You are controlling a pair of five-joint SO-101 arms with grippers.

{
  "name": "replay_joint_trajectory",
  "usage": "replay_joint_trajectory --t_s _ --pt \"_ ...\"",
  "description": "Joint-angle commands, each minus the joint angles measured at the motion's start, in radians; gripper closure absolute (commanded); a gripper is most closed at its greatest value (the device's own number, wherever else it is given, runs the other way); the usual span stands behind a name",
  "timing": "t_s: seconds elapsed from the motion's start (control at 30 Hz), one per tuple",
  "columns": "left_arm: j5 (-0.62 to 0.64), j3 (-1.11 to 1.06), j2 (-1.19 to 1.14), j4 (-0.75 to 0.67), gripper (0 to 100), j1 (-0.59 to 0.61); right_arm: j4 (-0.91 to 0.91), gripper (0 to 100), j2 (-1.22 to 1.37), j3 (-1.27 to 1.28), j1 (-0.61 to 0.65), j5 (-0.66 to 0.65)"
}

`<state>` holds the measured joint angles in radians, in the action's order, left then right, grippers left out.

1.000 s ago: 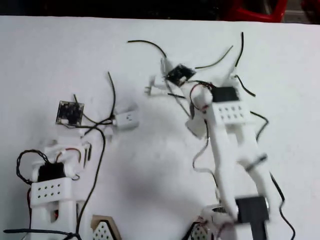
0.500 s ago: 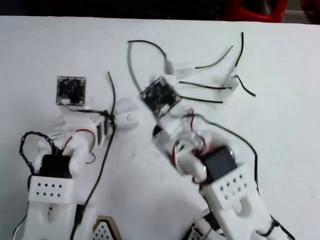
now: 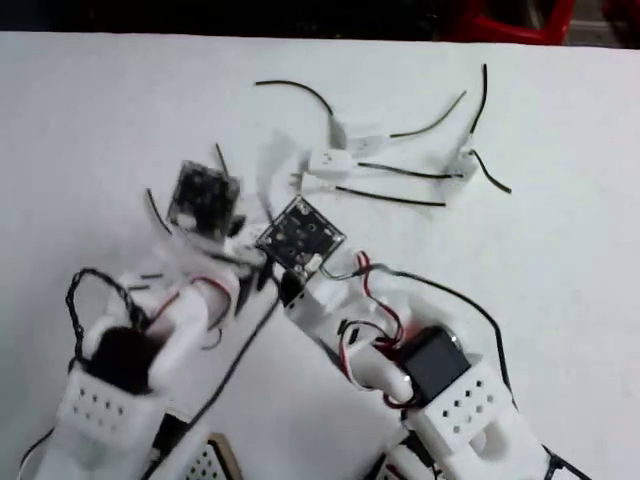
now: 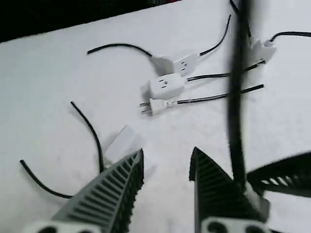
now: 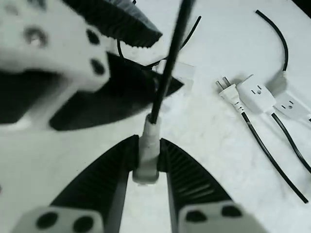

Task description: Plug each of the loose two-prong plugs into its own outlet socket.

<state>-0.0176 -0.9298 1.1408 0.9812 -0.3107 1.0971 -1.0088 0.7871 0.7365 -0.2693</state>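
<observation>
**Left wrist view.** The left end effector [image 4: 166, 155] is held moderately wide, and bare white tabletop [image 4: 58, 73] is seen between its black ribbed fingers [image 4: 121, 182]. A small white socket block [image 4: 124, 143] is lying just beside one finger. Farther off, a loose white two-prong plug [image 4: 155, 104] is laid just beside a white outlet socket [image 4: 166, 86]. A black cord [image 4: 235, 97] is seen crossing close to the other finger.

**Right wrist view.** The right end effector [image 5: 147, 143] is closed on a white plug body [image 5: 146, 162], from which the black cord rises. The left end effector is seen close beyond it, and the small white socket block is lying near its fingertips.

**High view.** The left arm [image 3: 130, 350] is seen entering from 7 o'clock and the right arm [image 3: 440, 390] from 5 o'clock. Both end effectors are found near the centre, almost touching. The loose white two-prong plug and the white outlet socket are found toward 12 o'clock, just beyond the right arm's end.
</observation>
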Motion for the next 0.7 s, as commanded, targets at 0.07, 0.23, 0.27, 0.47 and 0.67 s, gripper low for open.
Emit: replay_joint_trajectory --t_s 0.07,0.23,0.27,0.47,0.67 --pt "-0.038 -0.015 0.154 0.023 82 -0.124 -0.019 98.1 0.018 -0.014 0.012 0.002" --pt "-0.052 -0.071 0.145 -0.009 76 -0.101 -0.018 98.1 0.013 -0.012 0.01 0.002" --pt "-0.049 -0.074 0.145 -0.011 76 -0.076 -0.016 98.1 0.01 -0.012 0.01 0.002" --pt "-0.041 -0.074 0.143 -0.008 75 0.133 -0.019 98.1 0.019 -0.011 -0.125 0.003" --pt "-0.206 -0.068 0.079 0.034 71 0.209 -0.093 98.1 0.021 0.049 -0.278 0.038"
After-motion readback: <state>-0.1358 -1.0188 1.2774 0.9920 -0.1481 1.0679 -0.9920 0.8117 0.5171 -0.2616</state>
